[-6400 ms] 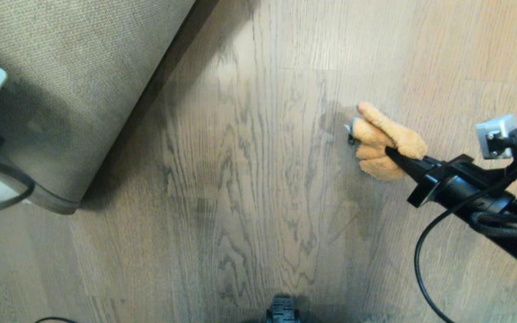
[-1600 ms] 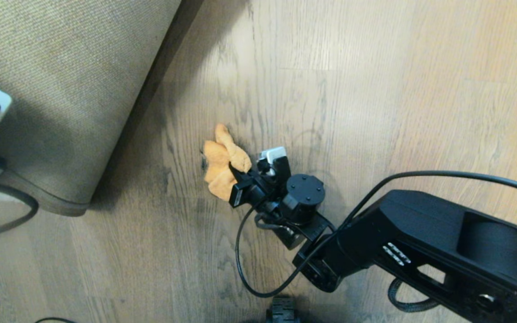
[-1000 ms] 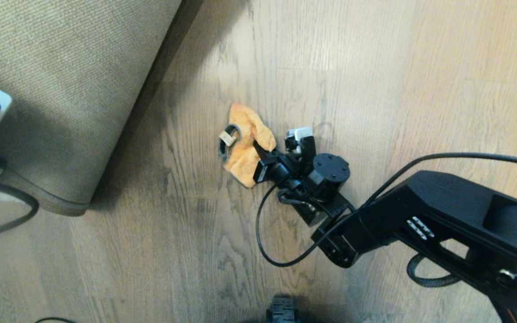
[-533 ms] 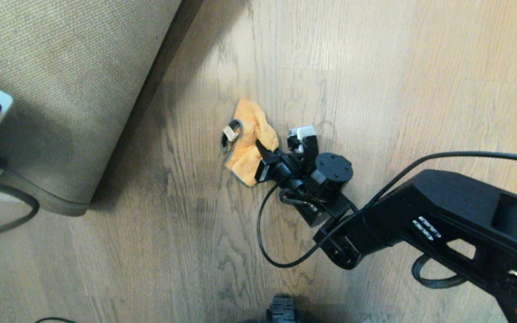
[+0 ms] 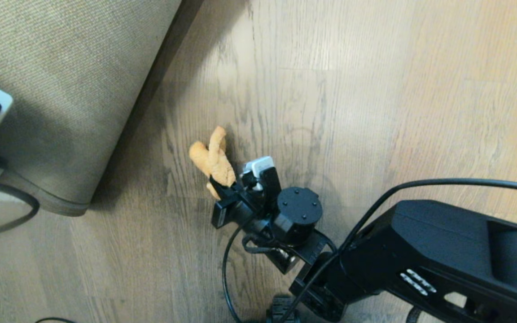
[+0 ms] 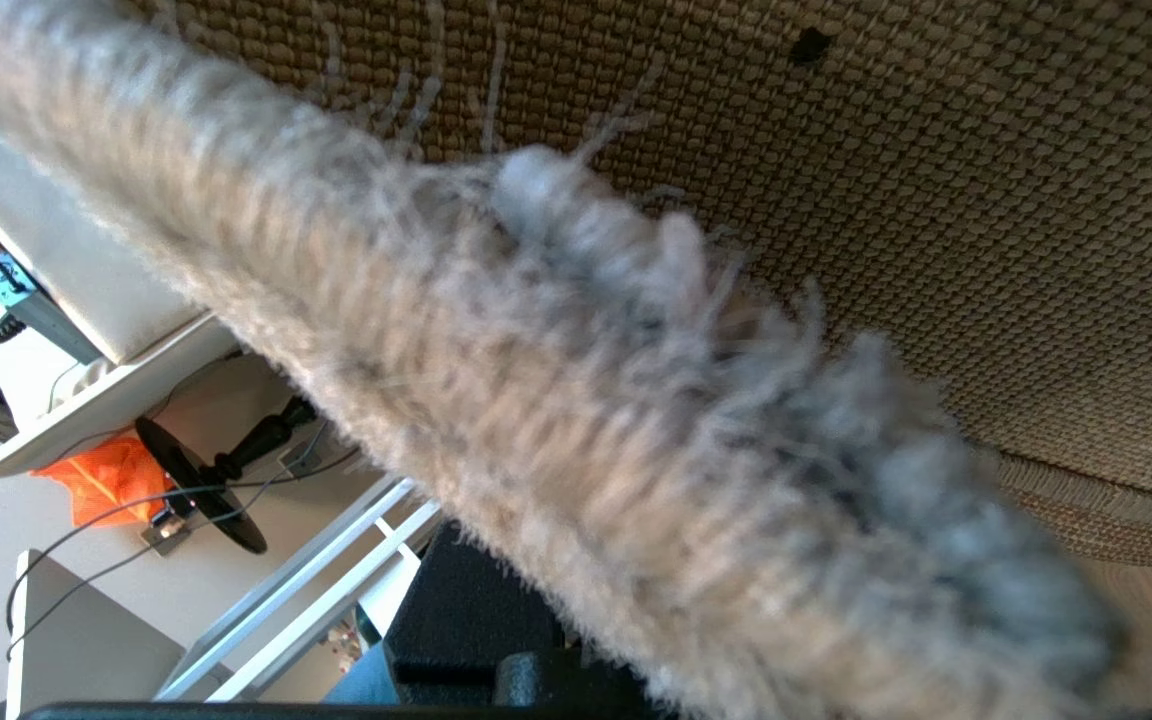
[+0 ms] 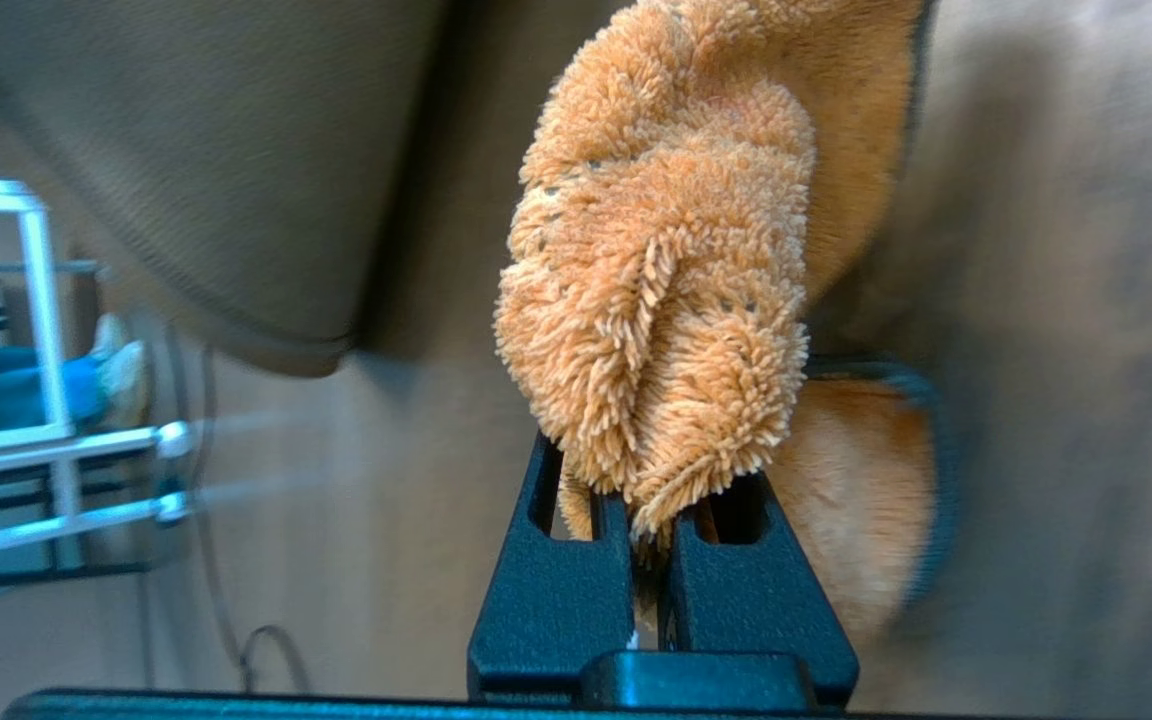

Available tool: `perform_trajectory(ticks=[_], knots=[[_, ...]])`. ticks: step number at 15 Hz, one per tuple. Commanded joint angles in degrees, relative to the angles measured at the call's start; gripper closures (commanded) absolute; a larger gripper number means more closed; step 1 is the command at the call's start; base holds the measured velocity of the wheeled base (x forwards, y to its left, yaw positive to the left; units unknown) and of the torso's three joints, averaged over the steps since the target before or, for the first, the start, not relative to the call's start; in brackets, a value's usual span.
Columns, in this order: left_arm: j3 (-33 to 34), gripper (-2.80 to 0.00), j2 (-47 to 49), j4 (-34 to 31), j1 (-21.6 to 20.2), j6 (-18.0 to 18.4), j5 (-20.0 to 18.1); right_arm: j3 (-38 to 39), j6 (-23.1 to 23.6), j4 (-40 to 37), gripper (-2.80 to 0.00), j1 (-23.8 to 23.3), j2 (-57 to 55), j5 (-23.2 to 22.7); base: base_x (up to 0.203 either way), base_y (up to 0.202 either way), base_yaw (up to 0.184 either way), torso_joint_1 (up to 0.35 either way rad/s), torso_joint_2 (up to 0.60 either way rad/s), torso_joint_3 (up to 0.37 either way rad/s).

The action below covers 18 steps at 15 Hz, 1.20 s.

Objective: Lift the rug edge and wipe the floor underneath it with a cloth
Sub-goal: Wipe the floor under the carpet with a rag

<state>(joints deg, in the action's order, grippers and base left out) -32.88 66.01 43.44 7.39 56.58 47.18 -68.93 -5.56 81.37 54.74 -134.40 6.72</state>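
The left gripper lay outside all views; the rug (image 6: 636, 450) edge, blurred, crossed its wrist view. The cloth (image 5: 213, 161) was partly hidden behind the right gripper (image 5: 220, 188); its floor contact could not be confirmed.

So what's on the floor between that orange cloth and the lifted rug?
Nothing: in the head view the stretch between the cloth, pinched in the right gripper, and the rug is bare wood floor, darkened only by the rug's shadow.

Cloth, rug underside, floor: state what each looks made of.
Cloth: plush orange terry, likely microfibre; long fuzzy loops. Rug underside: coarse tan woven backing, perhaps jute or synthetic; grid weave shows. Floor: matte brown wood-grain planks, wood or laminate.
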Motion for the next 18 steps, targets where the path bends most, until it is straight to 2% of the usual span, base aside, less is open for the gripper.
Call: perform_trajectory(ticks=[1, 5, 7, 14, 18], knots=[[0.0, 0.00, 0.3, 0.2, 0.0, 0.3, 0.3, 0.6, -0.1, 0.5, 0.00, 2.9, -0.1, 0.7, 0.000, 0.000, 0.000, 0.000, 0.00, 0.000], [0.0, 0.00, 0.3, 0.2, 0.0, 0.3, 0.3, 2.7, -0.2, 1.1, 0.00, 8.2, -1.0, 1.0, 0.000, 0.000, 0.000, 0.000, 0.00, 0.000], [0.1, 0.00, 0.3, 0.2, 0.1, 0.3, 0.3, 2.6, -0.2, 1.3, 0.00, 9.2, -3.1, 1.0, 0.000, 0.000, 0.000, 0.000, 0.00, 0.000], [0.7, 0.00, 0.3, 0.2, 0.1, 0.3, 1.2, -4.5, -0.6, 0.6, 0.00, 8.9, -10.4, 2.5, 0.000, 0.000, 0.000, 0.000, 0.00, 0.000], [0.8, 0.00, 0.7, 0.2, 0.1, 0.3, 1.1, -7.6, -0.6, 0.3, 0.00, 6.5, -10.6, 2.5, 0.000, 0.000, 0.000, 0.000, 0.00, 0.000]])
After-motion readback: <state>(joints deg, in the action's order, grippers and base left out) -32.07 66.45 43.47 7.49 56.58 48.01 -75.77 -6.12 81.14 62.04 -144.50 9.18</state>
